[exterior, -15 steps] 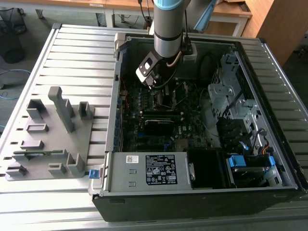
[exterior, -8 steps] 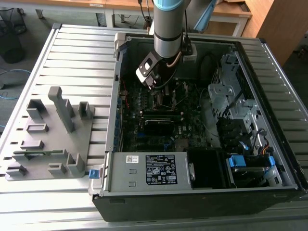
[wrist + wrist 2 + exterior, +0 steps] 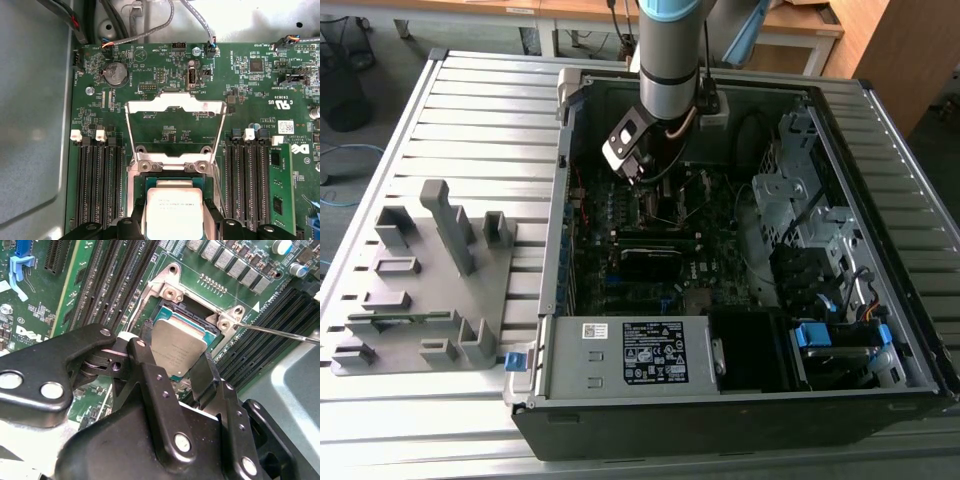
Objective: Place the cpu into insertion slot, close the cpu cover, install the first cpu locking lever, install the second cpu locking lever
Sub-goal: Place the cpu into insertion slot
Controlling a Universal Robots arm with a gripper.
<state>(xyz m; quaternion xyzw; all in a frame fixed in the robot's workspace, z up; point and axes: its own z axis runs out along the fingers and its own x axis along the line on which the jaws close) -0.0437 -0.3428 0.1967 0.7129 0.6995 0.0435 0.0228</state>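
Note:
The cpu (image 3: pixel 177 347) (image 3: pixel 173 210), a flat square chip with a dull silver top, lies level right over the insertion slot (image 3: pixel 187 315) (image 3: pixel 172 176). My gripper (image 3: pixel 175 357) (image 3: pixel 173 222) is shut on it, a black finger (image 3: pixel 145 342) against each of two opposite edges. Whether the chip rests fully in the socket I cannot tell. The cpu cover (image 3: pixel 175 103), a silvery frame, stands swung open beyond the slot. A thin locking lever rod (image 3: pixel 280 333) sticks out beside the socket. In the exterior view the gripper (image 3: pixel 638 165) hangs low inside the open computer case.
Black memory slots (image 3: pixel 97 180) (image 3: pixel 247 175) flank the socket on both sides. A black ribbed heatsink (image 3: pixel 660 262), the power supply (image 3: pixel 630 355) and a drive cage (image 3: pixel 800 200) crowd the case. A grey fixture plate (image 3: pixel 420 280) lies on the exterior view's left.

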